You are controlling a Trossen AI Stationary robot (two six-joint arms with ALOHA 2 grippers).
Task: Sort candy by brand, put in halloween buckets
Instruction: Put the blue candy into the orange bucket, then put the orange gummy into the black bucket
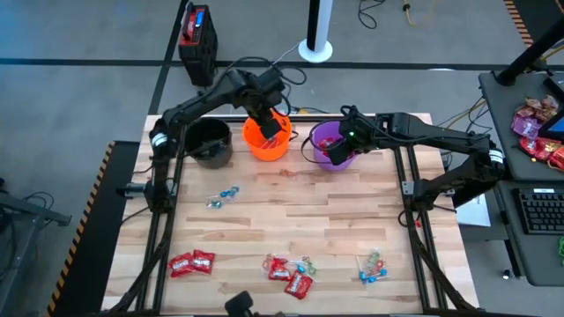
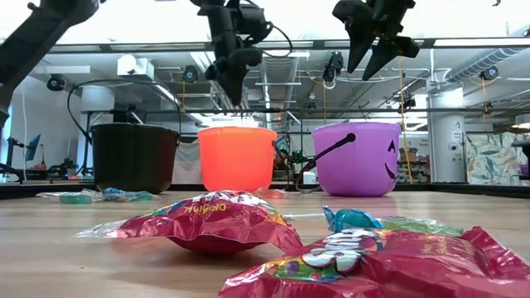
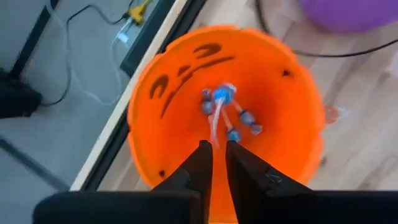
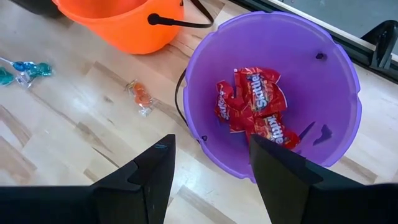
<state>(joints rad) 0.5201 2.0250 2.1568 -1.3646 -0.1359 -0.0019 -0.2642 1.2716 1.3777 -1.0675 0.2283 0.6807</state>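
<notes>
high view: left hand (image 1: 272, 129), nearly pinched, over orange bucket (image 1: 261, 145); right hand (image 1: 338, 151) spread.

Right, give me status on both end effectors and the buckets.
Left end effector over orange bucket, lollipops inside. Right end effector open over purple bucket, red packets inside. Nothing in the way.
</notes>
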